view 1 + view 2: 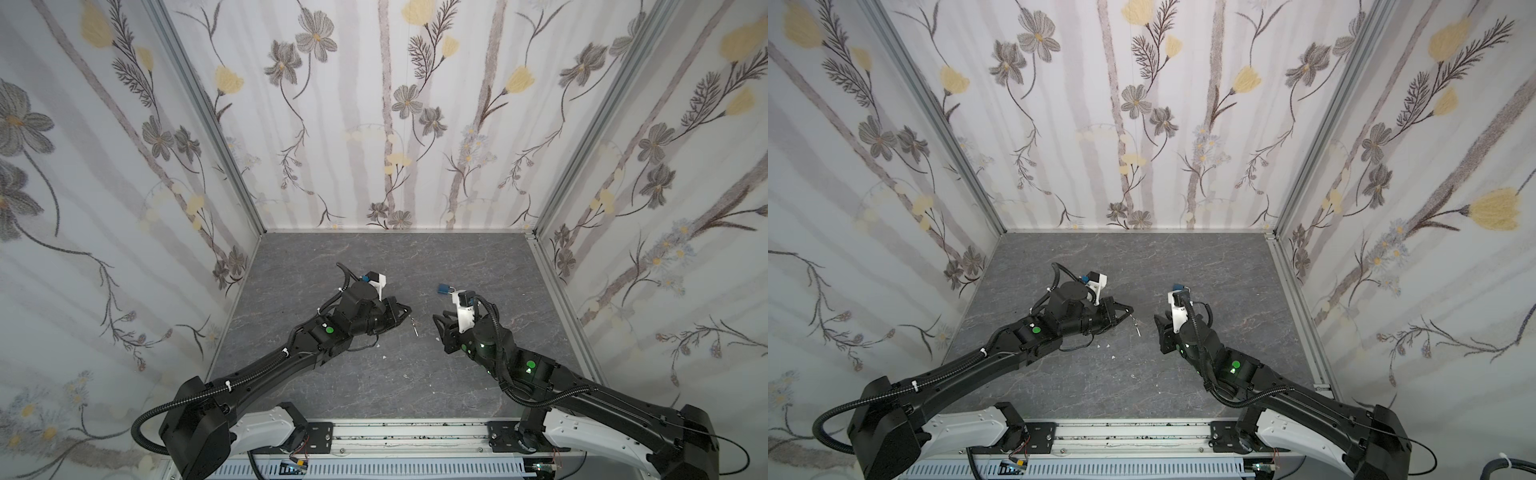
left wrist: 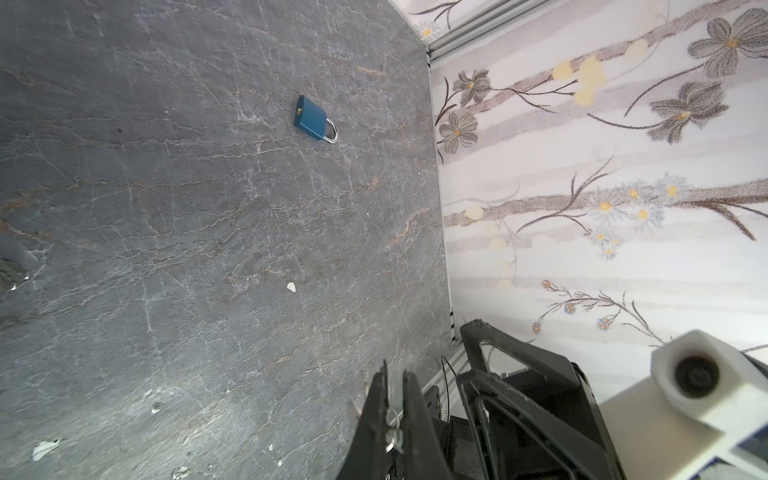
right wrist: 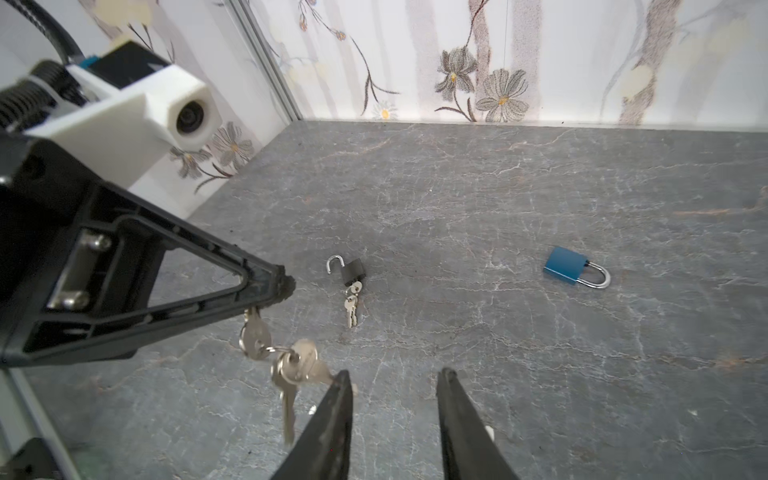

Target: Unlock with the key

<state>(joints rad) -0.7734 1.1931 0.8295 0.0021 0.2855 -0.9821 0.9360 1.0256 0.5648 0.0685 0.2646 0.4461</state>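
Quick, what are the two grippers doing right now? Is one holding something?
The left gripper is closed on a bunch of keys that dangles from its tip.
The right gripper is open and holds nothing.

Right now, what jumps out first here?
The left gripper pinches one key of a key bunch, the rest dangling above the table, near the open, empty right gripper. Farther back a blue padlock lies flat, shackle closed, and a small black padlock lies with its shackle swung open, keys at its base.
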